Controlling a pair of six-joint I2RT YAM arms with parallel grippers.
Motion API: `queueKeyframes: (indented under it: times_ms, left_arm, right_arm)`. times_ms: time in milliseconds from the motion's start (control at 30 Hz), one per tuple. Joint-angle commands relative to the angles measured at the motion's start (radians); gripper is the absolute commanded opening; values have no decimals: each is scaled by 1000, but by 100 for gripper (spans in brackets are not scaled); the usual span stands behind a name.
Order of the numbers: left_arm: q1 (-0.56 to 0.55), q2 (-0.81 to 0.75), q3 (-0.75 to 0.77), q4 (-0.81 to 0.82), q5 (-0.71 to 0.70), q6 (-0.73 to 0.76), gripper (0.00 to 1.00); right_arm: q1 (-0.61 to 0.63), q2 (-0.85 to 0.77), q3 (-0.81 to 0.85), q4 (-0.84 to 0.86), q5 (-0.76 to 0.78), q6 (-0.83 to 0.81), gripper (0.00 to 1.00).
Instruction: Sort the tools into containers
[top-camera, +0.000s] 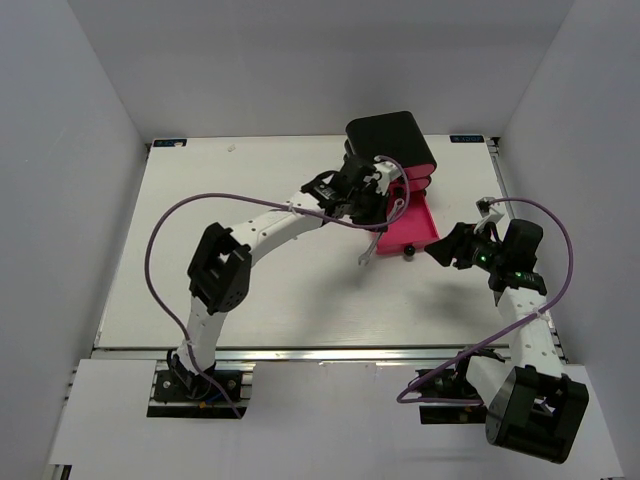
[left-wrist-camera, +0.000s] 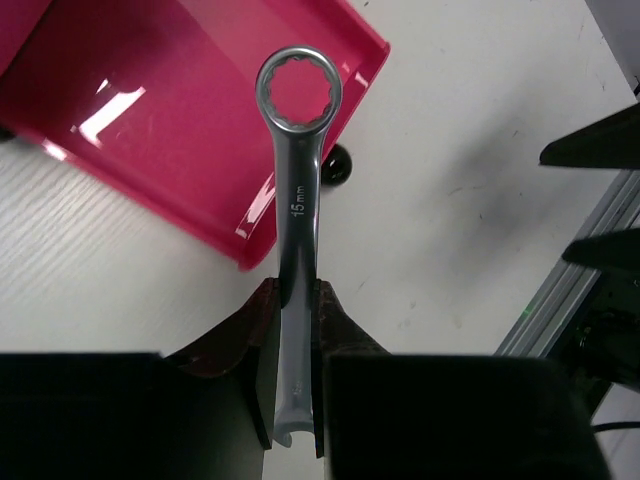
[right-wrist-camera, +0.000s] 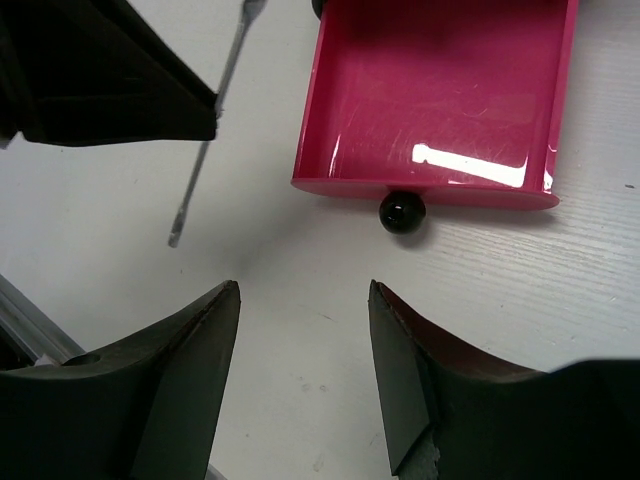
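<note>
My left gripper (left-wrist-camera: 297, 300) is shut on a silver wrench (left-wrist-camera: 298, 180) marked 15 mm. Its ring end hangs over the open pink drawer (left-wrist-camera: 170, 120), back from the black knob (left-wrist-camera: 335, 165). In the top view the left gripper (top-camera: 385, 215) holds the wrench (top-camera: 372, 248) at the left edge of the pulled-out bottom drawer (top-camera: 412, 230) of the black drawer stack (top-camera: 390, 140). My right gripper (right-wrist-camera: 303, 300) is open and empty over the table just in front of the drawer's knob (right-wrist-camera: 402, 212); the wrench (right-wrist-camera: 205, 150) shows edge-on. No screwdrivers are in view.
The right gripper (top-camera: 452, 248) sits right of the drawer front, close to the left arm. The pink drawer (right-wrist-camera: 440, 90) looks empty inside. White walls enclose the table; a metal rail runs along its near edge (top-camera: 330, 350).
</note>
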Motion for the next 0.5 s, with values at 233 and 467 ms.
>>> queueKeyframes:
  times_ms: [233, 467]
  left_arm:
    - [-16, 138, 245, 29, -15, 66, 0]
    - [-16, 223, 382, 58, -83, 75, 0]
  right_arm:
    - [-13, -21, 36, -12, -8, -15, 60]
    - [-16, -22, 41, -40, -5, -38, 60]
